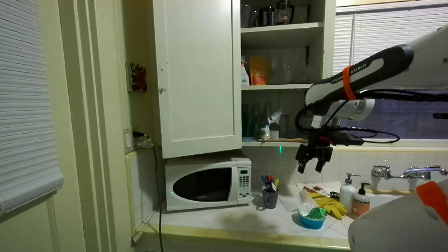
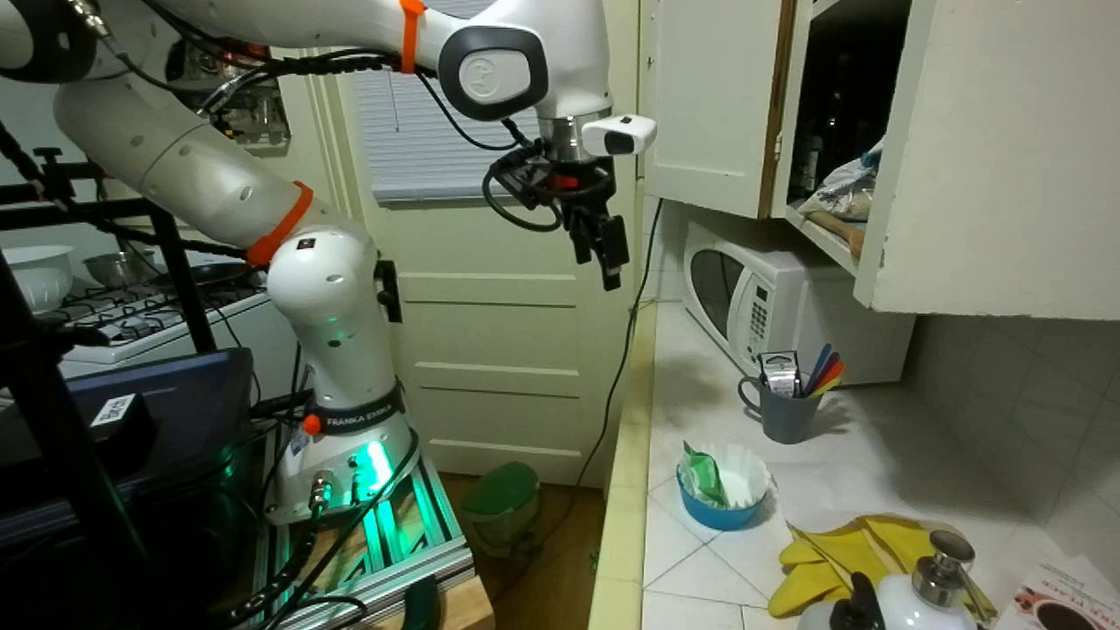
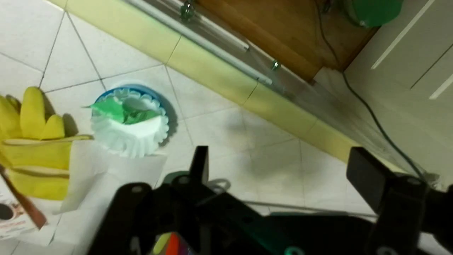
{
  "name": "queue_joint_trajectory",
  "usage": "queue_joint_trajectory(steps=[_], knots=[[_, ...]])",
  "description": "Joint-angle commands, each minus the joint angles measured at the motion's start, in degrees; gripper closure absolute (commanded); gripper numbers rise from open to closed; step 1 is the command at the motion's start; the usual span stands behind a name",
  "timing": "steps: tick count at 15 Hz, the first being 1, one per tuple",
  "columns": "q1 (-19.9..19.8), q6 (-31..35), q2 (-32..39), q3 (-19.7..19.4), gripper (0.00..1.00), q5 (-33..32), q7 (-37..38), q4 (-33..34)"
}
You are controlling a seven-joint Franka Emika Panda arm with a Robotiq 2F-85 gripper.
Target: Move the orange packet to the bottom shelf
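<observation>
The orange packet (image 1: pixel 259 71) stands upright on the middle shelf (image 1: pixel 280 86) of the open cupboard, beside a white packet (image 1: pixel 244 73). It is hidden in the other views. The bottom shelf (image 1: pixel 252 144) is below it, and its edge also shows in an exterior view (image 2: pixel 822 236). My gripper (image 1: pixel 310 170) points down over the counter, lower than the bottom shelf's edge in the picture. It also shows in an exterior view (image 2: pixel 600 271). In the wrist view the gripper (image 3: pixel 279 151) has its fingers wide apart with nothing between them.
The open cupboard door (image 1: pixel 199 77) hangs above the microwave (image 1: pixel 206 185). A crumpled bag (image 1: pixel 273 120) lies on the bottom shelf. Glasses (image 1: pixel 281 71) stand right of the packet. A grey mug (image 1: pixel 270 198), a blue bowl (image 1: pixel 311 222) and yellow gloves (image 1: pixel 329 204) are on the counter.
</observation>
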Motion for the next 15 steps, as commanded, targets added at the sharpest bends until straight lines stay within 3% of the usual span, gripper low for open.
queue_joint_trajectory(steps=[1, 6, 11, 12, 13, 15], knots=[[-1.4, 5.3, -1.2, 1.5, 0.0, 1.0, 3.5, 2.5], [-0.9, 16.6, -0.2, 5.3, 0.0, 3.3, 11.4, 9.4], [-4.6, 26.7, 0.4, 9.8, 0.0, -0.4, 17.5, 17.2], [-6.2, 27.4, 0.2, 10.4, 0.0, -1.8, 18.0, 17.8], [-3.2, 25.8, -0.3, 8.9, 0.0, 0.1, 15.9, 16.4], [-4.9, 26.0, -0.4, 9.6, 0.0, -1.0, 16.7, 18.0]])
